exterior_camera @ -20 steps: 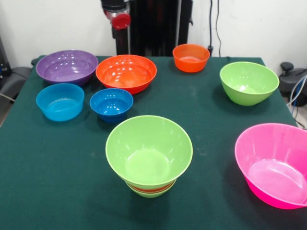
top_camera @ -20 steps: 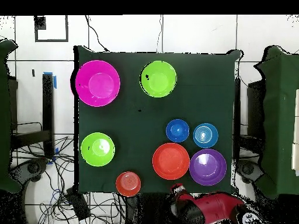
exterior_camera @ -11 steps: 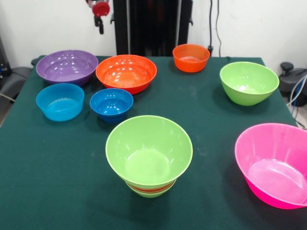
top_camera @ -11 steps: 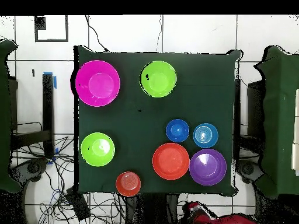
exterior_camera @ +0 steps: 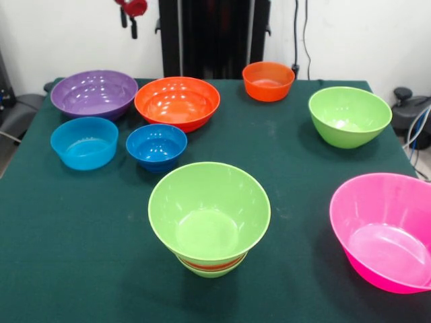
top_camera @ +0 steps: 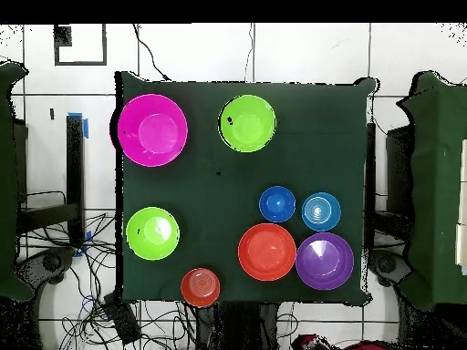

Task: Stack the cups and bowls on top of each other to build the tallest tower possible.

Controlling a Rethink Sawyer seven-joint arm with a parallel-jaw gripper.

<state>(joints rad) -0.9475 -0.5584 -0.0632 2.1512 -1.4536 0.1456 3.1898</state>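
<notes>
The tower (exterior_camera: 209, 215) stands near the table's front middle: a wide lime green bowl on an orange band and a small green base; from overhead the tower (top_camera: 247, 123) shows only its lime rim. Loose bowls sit around it: pink (exterior_camera: 384, 229), lime green (exterior_camera: 349, 116), small orange (exterior_camera: 268, 81), large orange (exterior_camera: 177, 102), purple (exterior_camera: 94, 93), dark blue (exterior_camera: 156, 146) and light blue (exterior_camera: 84, 142). My gripper (exterior_camera: 129, 20) hangs high at the top left, behind the table's far edge, above and beyond the purple bowl. It holds nothing.
The dark green cloth table (exterior_camera: 283, 161) has bare room in its middle and along its front left. Cables and a black base (exterior_camera: 411, 108) lie off the right edge. A red sliver of my arm (top_camera: 342, 346) shows at the overhead view's bottom.
My arm has drawn back from the table. The gripper shifted left in the front view, and slid toward the bottom edge in the overhead view. No bowl has moved.
</notes>
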